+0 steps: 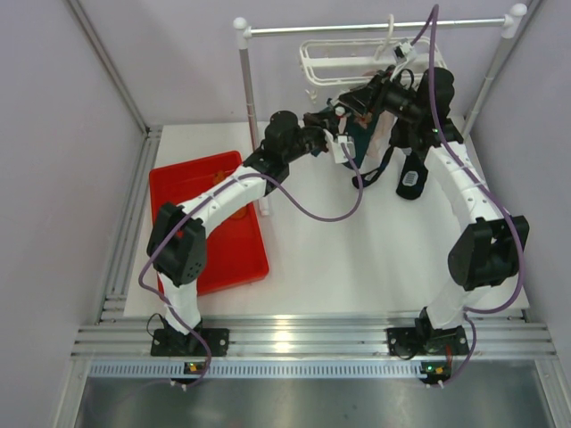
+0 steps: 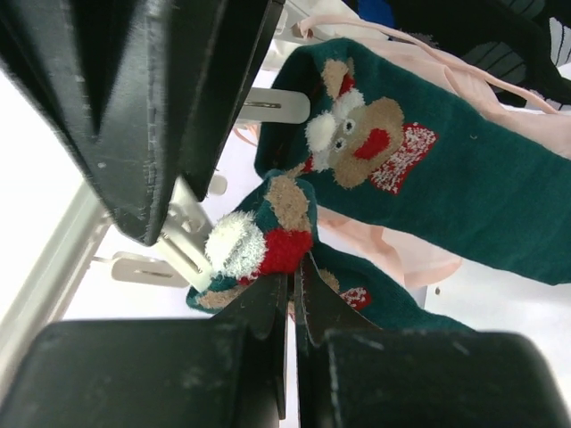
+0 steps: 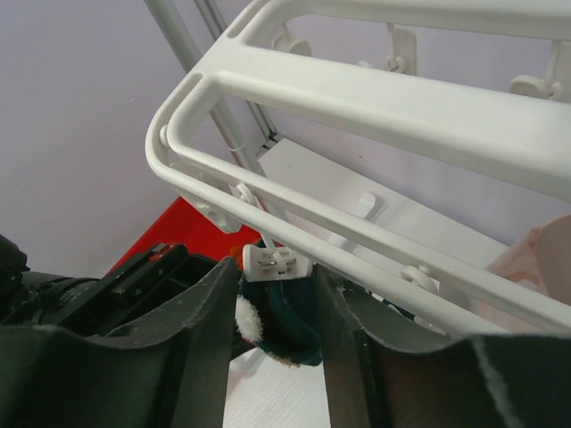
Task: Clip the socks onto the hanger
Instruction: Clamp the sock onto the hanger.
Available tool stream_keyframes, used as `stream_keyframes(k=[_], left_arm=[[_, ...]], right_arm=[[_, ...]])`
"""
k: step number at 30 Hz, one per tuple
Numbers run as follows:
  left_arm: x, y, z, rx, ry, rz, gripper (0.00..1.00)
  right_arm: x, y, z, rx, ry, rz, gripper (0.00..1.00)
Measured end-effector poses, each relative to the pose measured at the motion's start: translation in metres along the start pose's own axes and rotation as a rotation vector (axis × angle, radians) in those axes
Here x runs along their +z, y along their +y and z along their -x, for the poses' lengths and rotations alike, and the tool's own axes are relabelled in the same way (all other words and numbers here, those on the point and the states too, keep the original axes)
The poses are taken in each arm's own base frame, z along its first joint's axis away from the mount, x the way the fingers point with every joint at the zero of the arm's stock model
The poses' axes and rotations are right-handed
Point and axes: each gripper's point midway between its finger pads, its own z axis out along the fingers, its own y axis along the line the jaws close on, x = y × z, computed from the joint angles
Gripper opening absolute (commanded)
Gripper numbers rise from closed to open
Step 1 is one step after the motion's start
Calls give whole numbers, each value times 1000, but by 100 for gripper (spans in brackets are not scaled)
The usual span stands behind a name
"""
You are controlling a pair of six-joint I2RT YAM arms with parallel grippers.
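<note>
A dark teal sock [image 2: 268, 236] with a red and white patch is pinched at its edge by my left gripper [image 2: 294, 267], whose jaws are shut on it. In the right wrist view the same sock [image 3: 290, 325] hangs under a white clip [image 3: 277, 261] of the white hanger [image 3: 375, 98], and the clip sits on the sock's top edge. My right gripper [image 3: 276, 269] stands open, one finger on each side of that clip with a slight gap. A second teal sock [image 2: 446, 178] hangs from the hanger [image 1: 335, 61]. Both grippers meet below its left end [image 1: 343, 134].
The hanger hangs on a metal rail stand [image 1: 375, 27] at the back. Pale pink fabric [image 2: 393, 245] hangs behind the teal socks. A black sock [image 1: 412, 178] dangles to the right. A red tray [image 1: 214, 223] lies on the table's left side under the left arm.
</note>
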Motion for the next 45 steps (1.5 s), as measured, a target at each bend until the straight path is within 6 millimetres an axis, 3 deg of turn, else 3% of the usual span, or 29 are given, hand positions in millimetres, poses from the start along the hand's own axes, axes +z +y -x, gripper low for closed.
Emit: stream_keyframes(k=[4,10,13,15,16,19,22,26,29,32,36,41,45], left_arm=[[0,-4,-2,14,3,-5,0],[-1,-1,-2,21,5,9,0],[-1,3,-2,26,3,29,32],[-1,6,-2,25,5,45,47],[-1,7,-2,24,6,56,49],[-3,4,-4,3,10,63,52],[-11,-12,-9,-51,27,40,53],[-36,-35,-8,-182,55,-4,53],[-60,-37,-3,-341,68,-1,53],[-80,-19,0,-505,56,56,57],[-94,17,-14,-677,49,191,58],[-84,41,-45,-834,36,306,60],[-70,44,-67,-896,14,352,62]], right_arm=[[0,0,-1,-5,4,0,52],[0,1,-1,-3,5,4,55],[0,2,-1,4,5,8,56],[0,2,-1,10,4,10,57],[0,2,0,11,4,11,57],[-1,2,0,13,2,10,57],[-2,0,1,16,0,4,57],[-5,-5,3,17,-4,-9,57],[-8,-12,5,16,-10,-24,57],[-15,-22,9,15,-17,-46,57],[-23,-35,12,18,-23,-76,57],[-28,-42,13,23,-21,-91,57],[-31,-45,13,28,-16,-96,57]])
